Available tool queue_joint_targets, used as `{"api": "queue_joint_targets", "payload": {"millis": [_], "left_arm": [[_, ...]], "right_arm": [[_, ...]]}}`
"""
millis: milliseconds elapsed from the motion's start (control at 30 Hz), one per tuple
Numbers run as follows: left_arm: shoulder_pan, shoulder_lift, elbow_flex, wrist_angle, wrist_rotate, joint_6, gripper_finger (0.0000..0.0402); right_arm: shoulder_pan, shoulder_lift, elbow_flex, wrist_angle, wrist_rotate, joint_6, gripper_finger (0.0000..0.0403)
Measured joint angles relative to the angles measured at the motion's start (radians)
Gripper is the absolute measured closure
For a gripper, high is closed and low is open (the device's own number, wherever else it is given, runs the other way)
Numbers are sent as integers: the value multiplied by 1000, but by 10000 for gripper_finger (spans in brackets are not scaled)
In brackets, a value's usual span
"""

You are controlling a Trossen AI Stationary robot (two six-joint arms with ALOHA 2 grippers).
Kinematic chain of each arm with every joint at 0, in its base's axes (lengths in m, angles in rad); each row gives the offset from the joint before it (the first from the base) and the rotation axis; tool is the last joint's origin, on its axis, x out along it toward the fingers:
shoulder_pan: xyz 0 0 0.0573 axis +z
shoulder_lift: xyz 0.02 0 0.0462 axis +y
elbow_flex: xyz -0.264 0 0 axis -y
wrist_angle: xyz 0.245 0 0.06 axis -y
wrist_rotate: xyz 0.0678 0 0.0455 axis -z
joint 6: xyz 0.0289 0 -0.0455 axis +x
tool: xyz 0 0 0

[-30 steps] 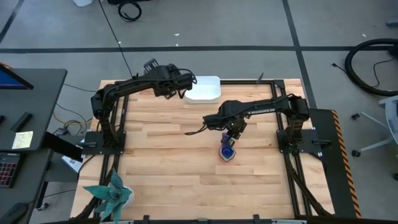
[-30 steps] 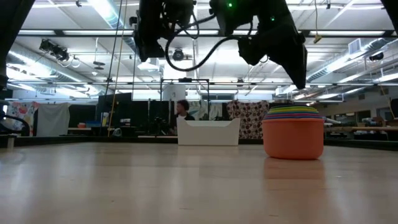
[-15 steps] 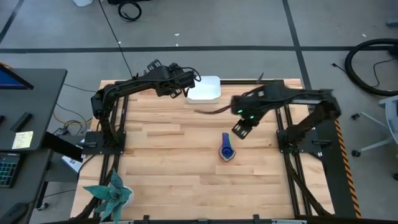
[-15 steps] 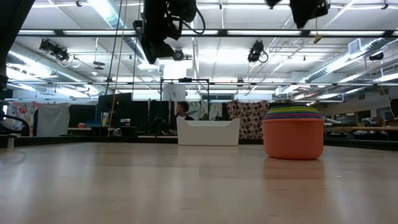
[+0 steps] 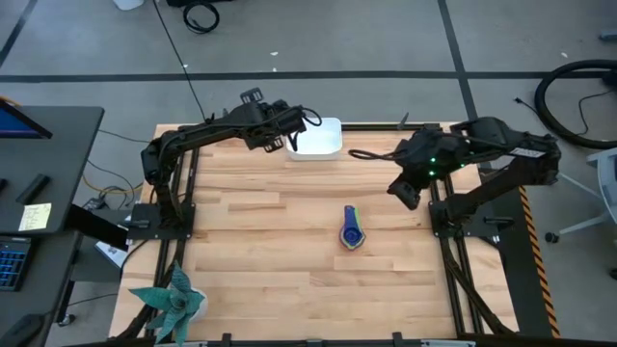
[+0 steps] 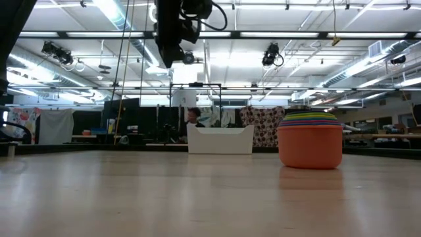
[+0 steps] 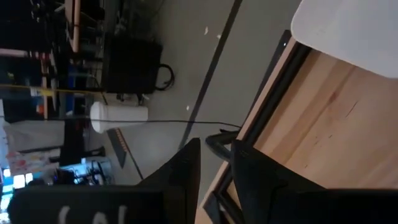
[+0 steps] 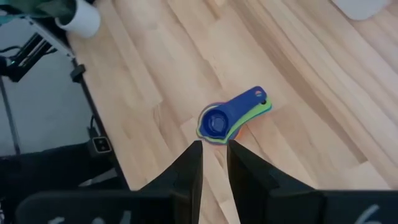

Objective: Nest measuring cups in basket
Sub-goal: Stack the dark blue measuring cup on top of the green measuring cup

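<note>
High view: the nested measuring cups [image 5: 352, 231] sit mid-table, well apart from the basket [image 5: 318, 138] at the far edge. Left wrist view: the left gripper [image 7: 213, 167] is narrowly parted, empty. Right wrist view: the right gripper [image 8: 214, 163] is narrowly parted, empty, above the cups.

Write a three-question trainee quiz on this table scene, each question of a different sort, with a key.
1. True or false: the nested measuring cups sit inside the white basket.
2. Multiple choice: which cup lies on top of the stack in the right wrist view? A) red B) dark blue C) yellow
3. Fill in: the left claw hangs beside the ____, while the right claw hangs near the table's right edge, holding nothing.

Key:
1. False; the stack stands on the wooden table, apart from the basket.
2. B
3. basket
</note>
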Motion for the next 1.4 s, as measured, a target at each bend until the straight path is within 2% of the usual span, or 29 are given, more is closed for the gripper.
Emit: {"api": "queue_joint_targets", "payload": {"millis": [100, 333, 467, 700, 900, 933, 1000, 1133, 1200, 1267, 1400], "left_arm": [[0, 0, 0, 40, 1, 23, 308], [1, 0, 0, 162, 6, -83, 308], [7, 0, 0, 180, 101, -18, 308], [14, 0, 0, 194, 326, 29, 308], [11, 0, 0, 195, 371, 50, 308], [14, 0, 0, 195, 402, 37, 308], [28, 0, 0, 190, 542, 8, 308], [79, 0, 0, 191, 959, -88, 308], [105, 8, 1, 203, 1110, -153, 308], [126, 16, -1, 201, 1178, -231, 308], [127, 24, -35, 210, 1240, -336, 308]], "right_arm": [[10, -16, 0, 0, 0, -28, 325], [19, -25, 0, -1, -1, -75, 325], [19, -25, 0, 0, -1, -73, 325], [19, -25, 0, 0, -2, -23, 325], [19, -25, 0, 1, -25, -12, 325], [19, -25, 0, 2, -47, -12, 325], [18, -25, 0, 15, -104, -11, 325], [19, -34, 0, 67, -208, -12, 325], [18, -41, 0, 82, -255, -21, 325], [24, -56, -1, 81, -296, -30, 325], [56, -110, -1, 60, -328, -71, 325]]}}
